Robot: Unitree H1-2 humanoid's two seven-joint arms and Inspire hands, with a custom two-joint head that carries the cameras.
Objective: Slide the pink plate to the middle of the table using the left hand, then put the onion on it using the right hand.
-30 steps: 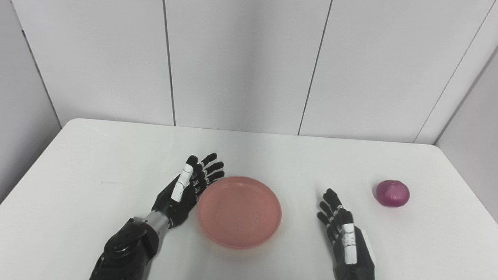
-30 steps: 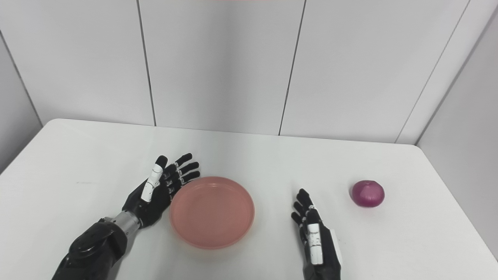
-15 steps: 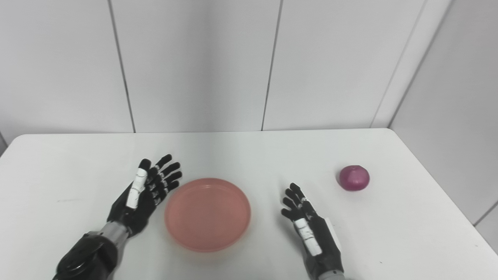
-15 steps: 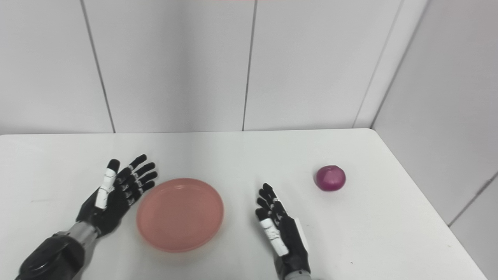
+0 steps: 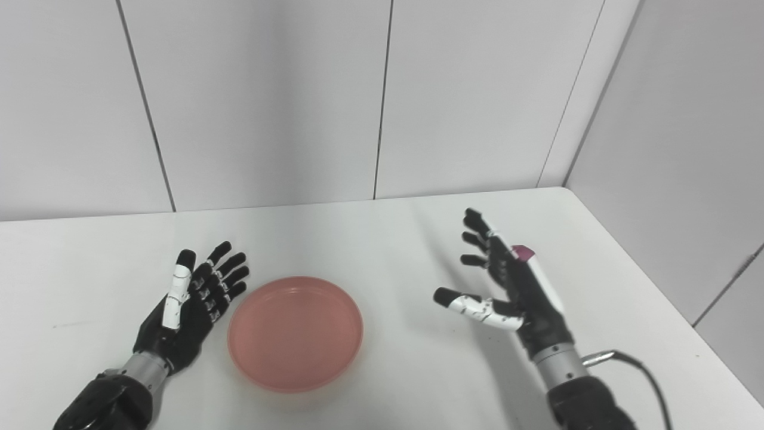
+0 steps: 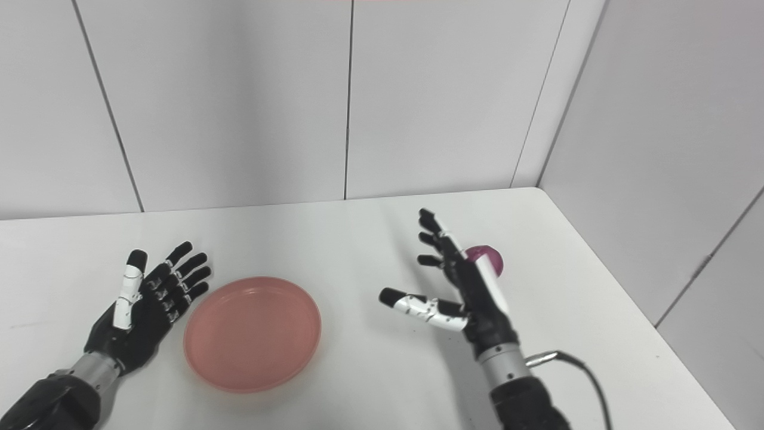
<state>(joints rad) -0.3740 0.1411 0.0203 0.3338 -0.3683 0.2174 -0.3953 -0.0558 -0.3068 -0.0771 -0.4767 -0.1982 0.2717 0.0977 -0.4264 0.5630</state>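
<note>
Right eye view, one pink plate (image 6: 252,333), one onion (image 6: 488,258), left robot hand (image 6: 149,298) and right robot hand (image 6: 459,286) spread, empty.

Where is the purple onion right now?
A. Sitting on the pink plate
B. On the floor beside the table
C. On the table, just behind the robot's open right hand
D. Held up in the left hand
C: the onion lies on the white table, partly hidden behind the raised, open right hand, while the pink plate holds nothing and the left hand is open too.
</note>
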